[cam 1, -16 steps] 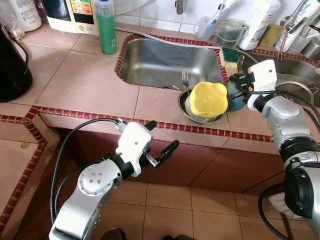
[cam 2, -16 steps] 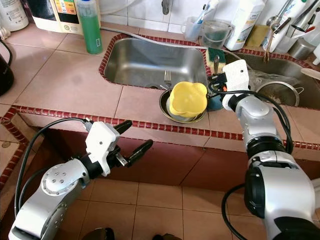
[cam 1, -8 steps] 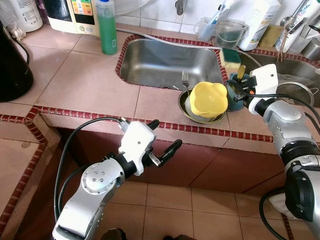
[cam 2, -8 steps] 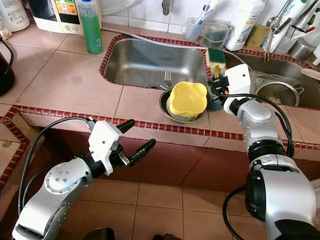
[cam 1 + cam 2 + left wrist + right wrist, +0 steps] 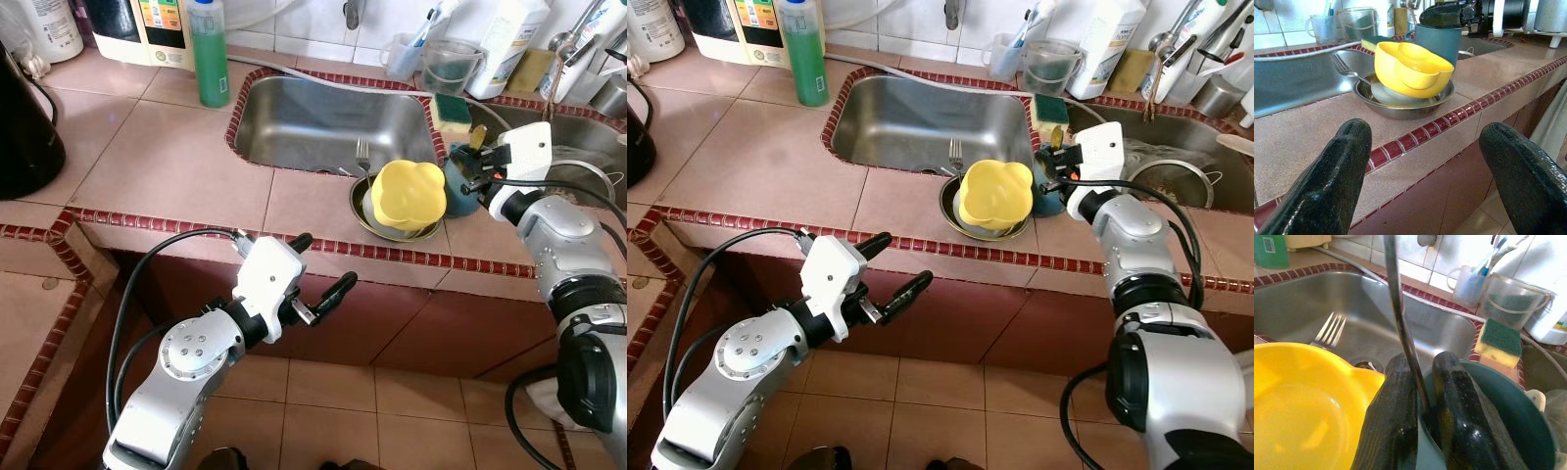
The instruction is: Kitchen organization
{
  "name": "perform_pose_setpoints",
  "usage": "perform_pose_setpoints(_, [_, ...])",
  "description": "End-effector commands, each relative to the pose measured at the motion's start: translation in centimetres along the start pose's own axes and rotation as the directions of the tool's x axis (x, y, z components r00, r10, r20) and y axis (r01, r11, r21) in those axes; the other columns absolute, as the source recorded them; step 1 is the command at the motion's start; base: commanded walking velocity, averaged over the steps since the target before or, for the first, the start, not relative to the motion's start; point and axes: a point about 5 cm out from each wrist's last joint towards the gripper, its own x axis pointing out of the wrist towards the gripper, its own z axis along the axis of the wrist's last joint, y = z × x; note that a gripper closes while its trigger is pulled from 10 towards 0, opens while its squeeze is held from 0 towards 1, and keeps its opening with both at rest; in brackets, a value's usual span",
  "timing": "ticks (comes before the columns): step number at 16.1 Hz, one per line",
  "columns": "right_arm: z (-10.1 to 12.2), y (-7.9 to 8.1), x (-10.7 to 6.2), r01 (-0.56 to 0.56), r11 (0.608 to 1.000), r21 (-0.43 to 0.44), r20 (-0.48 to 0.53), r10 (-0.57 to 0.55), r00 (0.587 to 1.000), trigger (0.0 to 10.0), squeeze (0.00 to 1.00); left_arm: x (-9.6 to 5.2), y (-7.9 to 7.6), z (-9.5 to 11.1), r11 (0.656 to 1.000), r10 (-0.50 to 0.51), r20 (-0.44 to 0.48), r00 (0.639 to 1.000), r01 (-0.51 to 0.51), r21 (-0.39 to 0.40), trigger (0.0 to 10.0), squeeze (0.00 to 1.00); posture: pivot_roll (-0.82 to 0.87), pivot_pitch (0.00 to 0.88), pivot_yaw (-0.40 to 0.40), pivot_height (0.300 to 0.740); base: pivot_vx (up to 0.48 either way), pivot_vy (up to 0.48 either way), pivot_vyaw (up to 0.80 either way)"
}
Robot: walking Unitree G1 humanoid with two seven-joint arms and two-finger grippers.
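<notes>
A thin metal utensil handle (image 5: 1400, 318) is pinched between the nearly closed right gripper (image 5: 1422, 401) over the teal ceramic mug (image 5: 1508, 416), seemingly for release there, while the left gripper (image 5: 1425, 161) is held wide open, empty.

Right pincer (image 5: 1422, 416) clamped (left pincer (image 5: 1425, 186) agape)

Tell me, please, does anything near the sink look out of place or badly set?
Yes. The yellow bowl lies tilted on the metal plate, not flat, and a fork leans from the plate out over the sink.
</notes>
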Motion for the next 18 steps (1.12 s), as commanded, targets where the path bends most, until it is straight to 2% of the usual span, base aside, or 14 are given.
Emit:
perform_pose_setpoints(1, [0.9, -0.5, 0.0, 0.009, 1.000, 0.002, 0.036, -0.009, 0.999, 9.3, 0.00, 0.1, -0.3, -0.2, 1.000, -0.014, -0.003, 1.000, 0.014, -0.003, 10.0, 0.00, 0.01, 0.141, -0.126, 0.732, 0.000, 0.000, 0.00])
perform_pose_setpoints(2, [1.0, -0.5, 0.1, 0.008, 1.000, 0.004, 0.038, -0.009, 0.999, 4.6, 0.00, 0.1, -0.3, -0.2, 1.000, -0.013, -0.003, 1.000, 0.013, -0.003, 10.0, 0.00, 0.01, 0.141, -0.125, 0.732, 0.000, 0.000, 0.00])
perform_pose_setpoints(3, [1.0, -0.6, 0.0, 0.014, 1.000, 0.001, 0.039, -0.014, 0.999, 0.4, 0.00, 0.2, -0.3, -0.2, 1.000, -0.011, -0.002, 1.000, 0.011, -0.003, 10.0, 0.00, 0.01, 0.143, -0.126, 0.732, 0.000, 0.000, 0.00])
perform_pose_setpoints(4, [1.1, -0.6, 0.1, 0.015, 1.000, 0.006, 0.042, -0.015, 0.999, 0.0, 0.00, 0.1, -0.2, -0.1, 1.000, -0.009, -0.002, 1.000, 0.009, -0.003, 10.0, 0.00, 0.01, 0.143, -0.126, 0.732, 0.000, 0.000, 0.00])
perform_pose_setpoints(8, [1.5, -0.8, 0.1, 0.017, 0.999, 0.047, 0.074, -0.020, 0.997, 0.0, 0.00, 0.2, 0.1, -0.1, 1.000, -0.004, 0.000, 1.000, 0.004, 0.007, 10.0, 0.00, 0.01, 0.135, -0.117, 0.732, 0.000, 0.000, 0.00])
perform_pose_setpoints(18, [2.5, -1.5, -0.2, -0.018, 0.998, 0.065, 0.110, 0.011, 0.994, 0.0, 0.00, 1.3, 1.2, 0.5, 0.999, 0.002, 0.036, 0.999, -0.003, 0.035, 10.0, 0.00, -0.01, 0.095, -0.099, 0.732, 0.000, 0.000, 0.00])
